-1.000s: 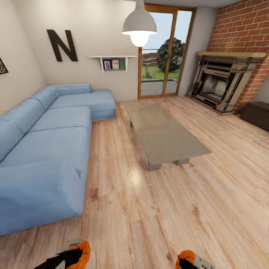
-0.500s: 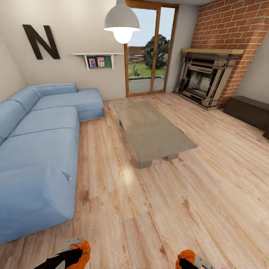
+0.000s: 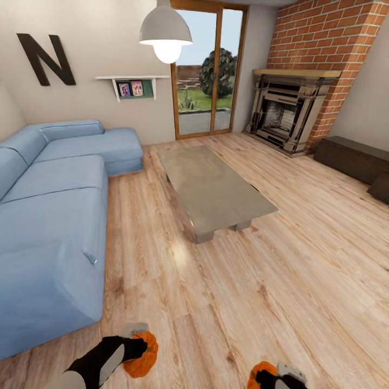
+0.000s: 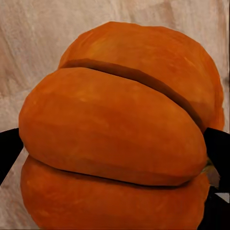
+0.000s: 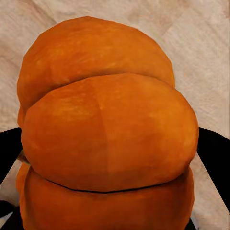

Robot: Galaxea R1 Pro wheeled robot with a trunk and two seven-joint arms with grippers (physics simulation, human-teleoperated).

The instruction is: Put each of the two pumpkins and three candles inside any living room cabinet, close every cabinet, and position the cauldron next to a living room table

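Left gripper (image 3: 138, 346) at near left, fingers clamped on a pumpkin (image 3: 141, 355). Held above the wood floor (image 3: 281, 281), near the sofa's (image 3: 48, 227) near corner. Left wrist view: that pumpkin (image 4: 120, 139) sits between the two dark fingers (image 4: 9, 148), ribs running across, floor behind it.

Right gripper (image 3: 273, 375) at the near edge, right of centre, mostly cut off by the frame. It holds the second pumpkin (image 3: 260, 374). Right wrist view confirms: pumpkin (image 5: 108, 134) pinched between dark fingers (image 5: 213, 153) on both sides, floor behind. Stems only just visible on both, each beside a finger.

Table (image 3: 213, 186) in mid room, grey top bare and a bit glossy, short legs at its near end. Well apart from both grippers, far side of open floor.

Cabinet (image 3: 351, 156) low and dark against the right wall, just past the fireplace (image 3: 286, 113). Fronts look flush, but it's edge-on and partly cut off by the frame, so can't confirm all shut. A second dark low block (image 3: 381, 186) sits nearer along the same wall, only a corner visible.

Far wall: glass door (image 3: 208, 70), small shelf (image 3: 127, 86), big letter N (image 3: 46, 59). Lamp (image 3: 166, 32) hangs overhead, lit.
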